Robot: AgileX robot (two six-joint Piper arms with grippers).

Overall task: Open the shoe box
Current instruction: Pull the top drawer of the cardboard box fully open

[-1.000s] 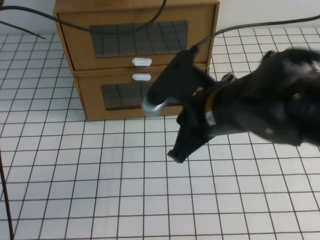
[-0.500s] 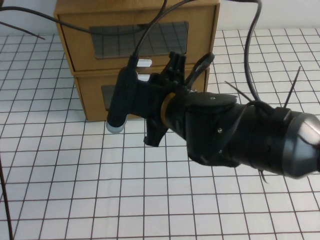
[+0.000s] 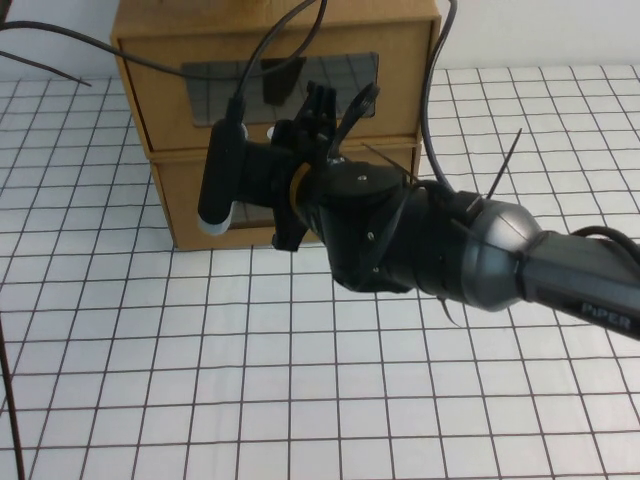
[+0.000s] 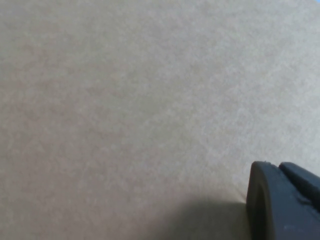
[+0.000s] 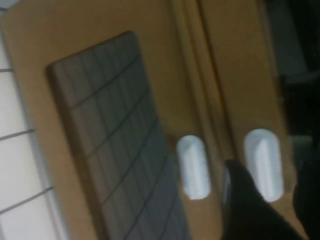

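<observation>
The brown cardboard shoe box (image 3: 400, 60) stands at the back of the table, with two stacked drawers, each with a dark window. My right gripper (image 3: 340, 102) reaches up against its front and hides most of the handles. In the right wrist view both white handles show side by side, one (image 5: 193, 167) outside the fingers and one (image 5: 262, 161) in the gap of the open right gripper (image 5: 267, 172). The left wrist view shows only plain cardboard (image 4: 125, 100) very close, with both dark fingertips (image 4: 280, 205) of the left gripper, close together, at the corner.
The box sits on a white tabletop with a black grid (image 3: 200, 380). Black cables (image 3: 60, 42) trail across the back left and over the box. The right arm's thick black body (image 3: 430, 245) covers the middle right of the table.
The right arm has swung left and in towards the box front, turning as it went. Its fingers have parted and now stand either side of a white handle.
</observation>
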